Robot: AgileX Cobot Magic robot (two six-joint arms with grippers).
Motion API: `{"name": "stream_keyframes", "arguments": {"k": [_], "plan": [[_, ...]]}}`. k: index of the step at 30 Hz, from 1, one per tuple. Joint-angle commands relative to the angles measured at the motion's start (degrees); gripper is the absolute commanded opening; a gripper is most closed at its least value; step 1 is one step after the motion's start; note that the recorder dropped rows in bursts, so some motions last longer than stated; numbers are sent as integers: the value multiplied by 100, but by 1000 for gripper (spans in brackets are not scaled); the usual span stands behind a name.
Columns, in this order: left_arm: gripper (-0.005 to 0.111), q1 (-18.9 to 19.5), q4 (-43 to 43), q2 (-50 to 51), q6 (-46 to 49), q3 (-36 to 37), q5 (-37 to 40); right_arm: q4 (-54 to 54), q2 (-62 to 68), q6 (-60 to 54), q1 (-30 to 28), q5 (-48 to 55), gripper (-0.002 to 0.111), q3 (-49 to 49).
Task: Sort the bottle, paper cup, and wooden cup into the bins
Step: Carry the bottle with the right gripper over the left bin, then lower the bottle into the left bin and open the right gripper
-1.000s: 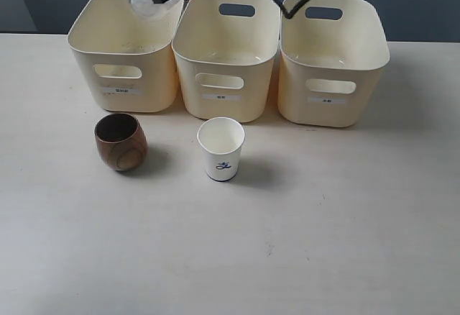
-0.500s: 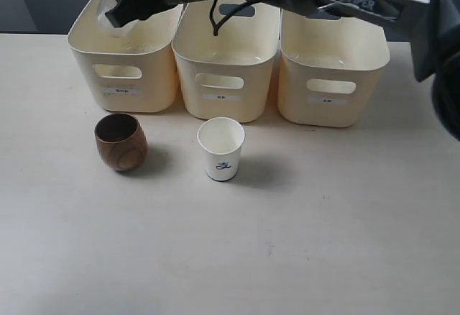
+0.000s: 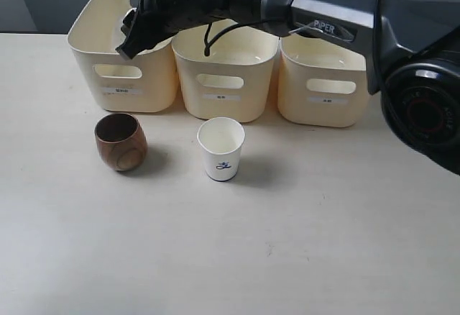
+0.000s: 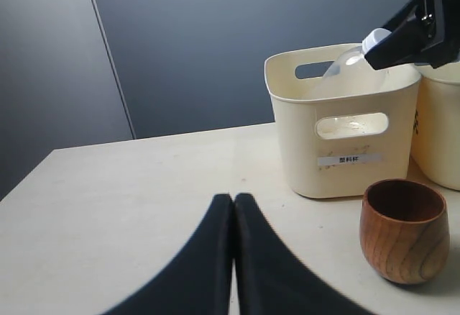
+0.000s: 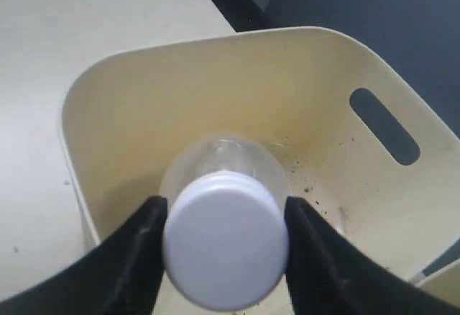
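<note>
We see the right fingers (image 5: pixel 133 257) pinching the small clear white-capped plastic bottle (image 5: pixel 224 247), tilted, its body dipping into the leftmost cream plastic bin (image 3: pixel 122 78). The left fingers (image 4: pixel 215 257) are pressed together.

Right arm (image 3: pixel 338 16): stretched across to the left side of the exterior view, wrist pitched downward.
Right gripper (image 5: pixel 224 207): jaws clamped either side of the bottle (image 5: pixel 224 158), at its cap.
Left gripper (image 4: pixel 233 207): fingers pressed together, empty.
</note>
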Motion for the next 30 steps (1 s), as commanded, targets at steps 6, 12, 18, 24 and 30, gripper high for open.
{"name": "stream_keyframes", "arguments": {"k": [6,12,18,24,30], "plan": [[0,3,0,-28,-8,10,-40,-1142,113,650,-19,361,-1,-56],[0,3,0,-28,-8,10,-40,-1142,113,650,-19,388,4,-56],[0,3,0,-28,-8,10,-40,-1130,113,876,-19,355,45,-56],[0,3,0,-28,-8,10,-40,-1062,113,952,-19,340,46,-56],[0,3,0,-28,-8,10,-40,-874,-72,952,-19,404,47,-56]]}}
